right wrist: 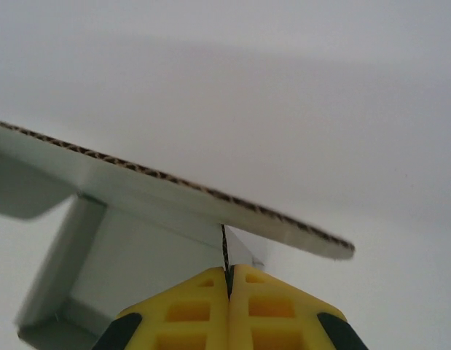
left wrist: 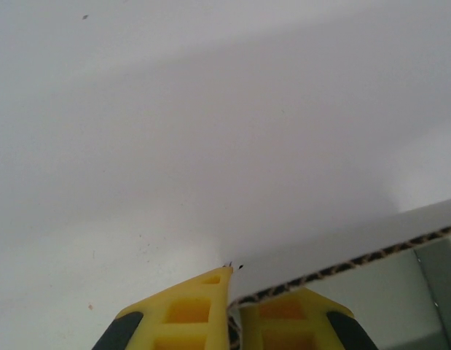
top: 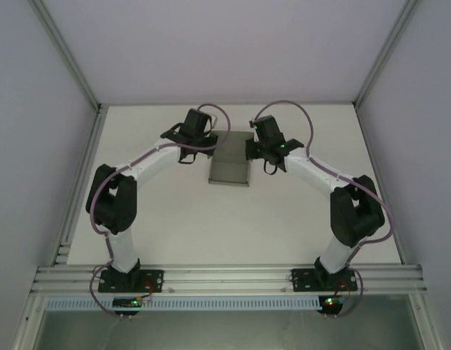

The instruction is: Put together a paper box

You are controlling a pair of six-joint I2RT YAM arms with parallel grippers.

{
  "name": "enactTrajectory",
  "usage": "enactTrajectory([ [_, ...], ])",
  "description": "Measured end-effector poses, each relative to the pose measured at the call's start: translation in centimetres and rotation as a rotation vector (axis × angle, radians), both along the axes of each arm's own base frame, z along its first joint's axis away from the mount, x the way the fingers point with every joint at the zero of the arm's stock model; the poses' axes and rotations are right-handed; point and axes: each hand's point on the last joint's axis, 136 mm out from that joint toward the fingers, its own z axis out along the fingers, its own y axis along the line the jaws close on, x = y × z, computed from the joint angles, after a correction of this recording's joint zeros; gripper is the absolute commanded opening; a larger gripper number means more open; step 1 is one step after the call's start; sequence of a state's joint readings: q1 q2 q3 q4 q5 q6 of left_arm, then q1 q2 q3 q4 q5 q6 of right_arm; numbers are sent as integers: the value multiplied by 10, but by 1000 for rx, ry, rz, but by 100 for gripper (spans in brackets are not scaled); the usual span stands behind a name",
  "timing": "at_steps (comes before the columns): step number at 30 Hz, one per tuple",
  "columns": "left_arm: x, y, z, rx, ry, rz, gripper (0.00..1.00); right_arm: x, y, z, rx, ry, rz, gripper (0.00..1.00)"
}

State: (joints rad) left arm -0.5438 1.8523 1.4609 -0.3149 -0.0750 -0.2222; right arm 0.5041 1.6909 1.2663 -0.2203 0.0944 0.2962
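The grey paper box (top: 229, 159) sits at the far middle of the table, between the two wrists. My left gripper (top: 208, 138) is at its left side and my right gripper (top: 252, 146) at its right side. In the left wrist view the yellow fingers (left wrist: 189, 310) are shut on a corrugated wall of the paper box (left wrist: 342, 255), whose edge runs up to the right. In the right wrist view the gripper (right wrist: 228, 275) is shut on a thin upright cardboard wall, with a flap (right wrist: 174, 197) spreading across just above the fingertips.
The white table (top: 232, 226) is walled by white panels with aluminium posts at the back corners. An aluminium rail (top: 225, 278) at the near edge carries both arm bases. Purple cables loop over each forearm.
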Motion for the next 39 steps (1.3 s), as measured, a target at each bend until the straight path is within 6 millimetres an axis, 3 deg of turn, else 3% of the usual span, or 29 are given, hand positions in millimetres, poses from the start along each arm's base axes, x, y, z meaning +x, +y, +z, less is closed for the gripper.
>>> enactTrajectory([
  [8,21,9,4,-160,-29,288,0,35,17,10,94,-119,-165,0],
  [17,35,7,-4,-282,-37,405,0,54,22,-1,144,-150,-253,0],
  [32,38,1,-11,-390,-118,469,0,52,22,-16,123,-228,-227,0],
  [39,20,0,-30,-362,-123,430,2,37,17,-46,64,-209,-196,0],
])
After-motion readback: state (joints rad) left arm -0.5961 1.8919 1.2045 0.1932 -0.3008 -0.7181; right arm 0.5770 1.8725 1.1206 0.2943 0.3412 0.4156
